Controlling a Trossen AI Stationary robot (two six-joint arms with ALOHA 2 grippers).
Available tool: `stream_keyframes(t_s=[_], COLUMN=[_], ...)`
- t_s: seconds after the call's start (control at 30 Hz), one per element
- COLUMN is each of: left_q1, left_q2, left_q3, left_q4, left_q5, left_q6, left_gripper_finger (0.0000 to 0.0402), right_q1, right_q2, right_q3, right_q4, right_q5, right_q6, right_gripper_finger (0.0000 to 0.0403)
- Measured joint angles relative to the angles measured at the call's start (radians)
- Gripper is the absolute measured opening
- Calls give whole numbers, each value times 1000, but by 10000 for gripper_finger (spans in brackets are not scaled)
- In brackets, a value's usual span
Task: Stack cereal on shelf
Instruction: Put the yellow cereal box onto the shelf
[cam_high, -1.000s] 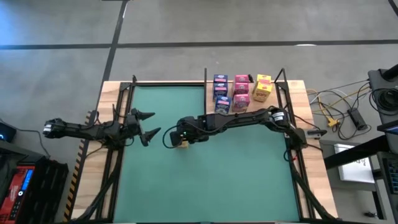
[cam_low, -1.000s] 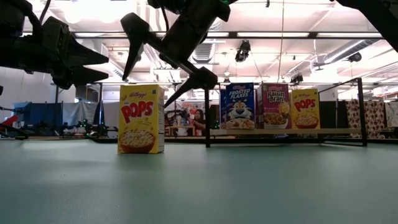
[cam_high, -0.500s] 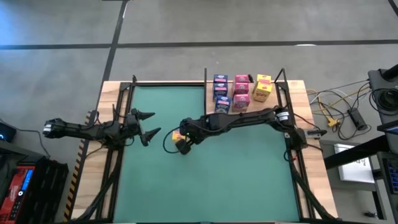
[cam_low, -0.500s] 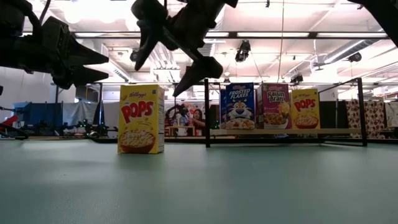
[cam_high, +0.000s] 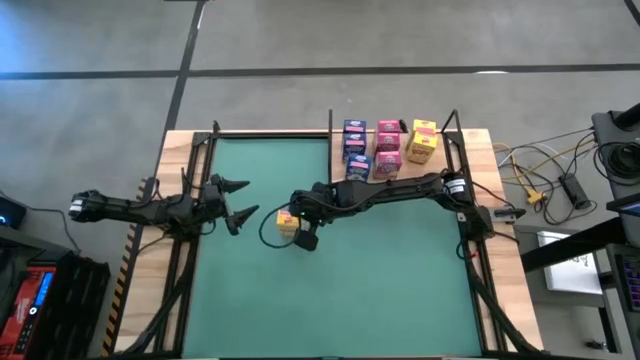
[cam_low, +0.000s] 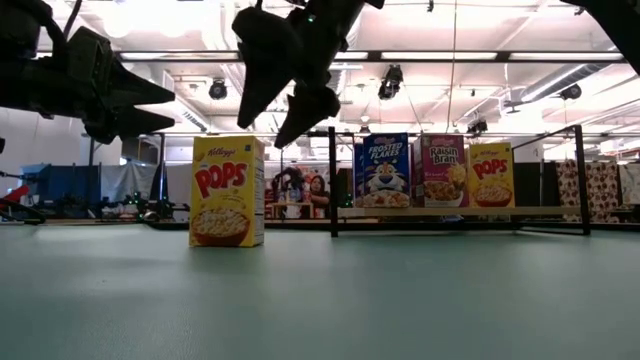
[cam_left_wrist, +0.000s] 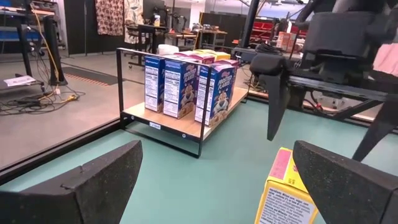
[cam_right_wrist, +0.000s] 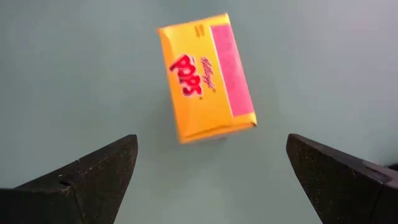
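You're at the pick-up stage for the last loose box: one yellow Pops box (cam_high: 286, 219) stands upright on the green table (cam_high: 380, 290), out near the middle and well apart from the shelf (cam_high: 466, 147) up at about 1 o'clock in the overhead view. The shelf already carries the rest of the cereal (cam_high: 385, 150): blue, pink and yellow boxes in rows.

Your right pincer (cam_high: 303, 228) hangs over that stray box with its jaws spread wide and nothing between them. The right wrist view looks straight down on the top of the box, which sits between the two fingers (cam_right_wrist: 93, 168) but a bit off-centre and turned at an angle to them. From table height the pincer is clearly above the box and not touching it.

Next move, as I'd judge it: rotate the wrist so the fingers line up with the narrow sides of the box, centre over it, then come straight down and close. It's a light, tall carton, so a clipped corner would probably tip it over.

Right arm is stretched long from the right edge toward 9 o'clock, wrist bent down. Your left pincer (cam_high: 233, 201) waits near the left edge of the table, also spread wide and empty, pointing toward 3 o'clock at the box.
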Motion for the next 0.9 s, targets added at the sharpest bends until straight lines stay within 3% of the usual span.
stream_keyframes(t_s=[0.53, 0.9], left_q1=[0, 0], left_q2=[1, 2], left_q3=[0, 0], left_q4=[0, 0], left_q5=[0, 0], left_q6=[0, 0], left_gripper_finger=[399, 399], right_q1=[-6, -19], right_q2=[70, 120], right_q3=[-4, -2], right_q4=[162, 204], right_q5=[3, 91], right_q6=[-51, 21], right_gripper_finger=[400, 394])
